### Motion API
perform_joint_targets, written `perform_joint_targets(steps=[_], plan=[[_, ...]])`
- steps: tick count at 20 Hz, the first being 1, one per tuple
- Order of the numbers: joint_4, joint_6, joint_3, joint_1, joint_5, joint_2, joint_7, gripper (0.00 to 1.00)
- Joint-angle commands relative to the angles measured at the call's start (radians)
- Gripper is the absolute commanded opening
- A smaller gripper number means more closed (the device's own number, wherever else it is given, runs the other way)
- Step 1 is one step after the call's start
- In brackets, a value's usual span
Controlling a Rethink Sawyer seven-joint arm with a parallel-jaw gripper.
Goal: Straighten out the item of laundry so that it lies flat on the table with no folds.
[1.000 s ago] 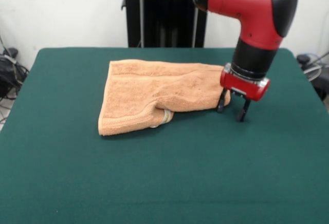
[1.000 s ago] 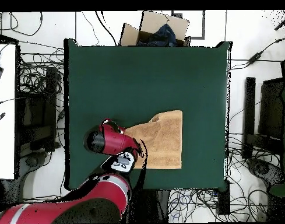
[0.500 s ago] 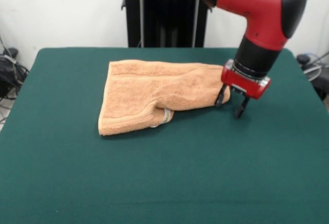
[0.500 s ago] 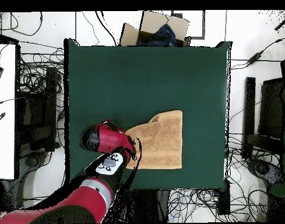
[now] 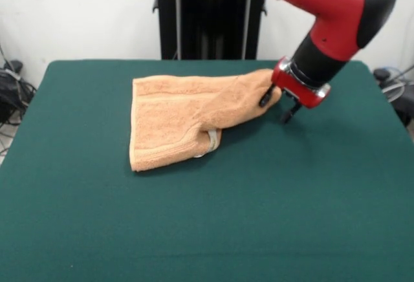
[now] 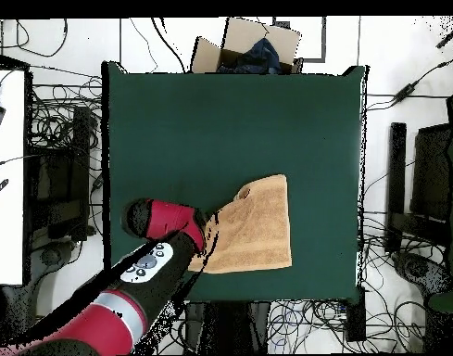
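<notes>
Front and overhead, shared table (image 5: pixel 97 230)

Green table (image 5: pixel 207 230) under folded towel (image 5: pixel 174 123)

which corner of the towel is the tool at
The far right corner in the front view: the tool is at the towel there, lifted off the table; the left corners lie flat.

Folded peach-orange terry-cloth towel (image 5: pixel 187 110) covering its own underside, red and black arm blocking its corner overhead, white care tag (image 5: pixel 211 141) lettering being too small to read.
</notes>
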Motion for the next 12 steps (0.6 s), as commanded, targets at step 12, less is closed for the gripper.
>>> perform_joint_targets(steps=[12], plan=[[-0.093,0.113,-0.112,0.072,0.025,0.16,0.304,1.0]])
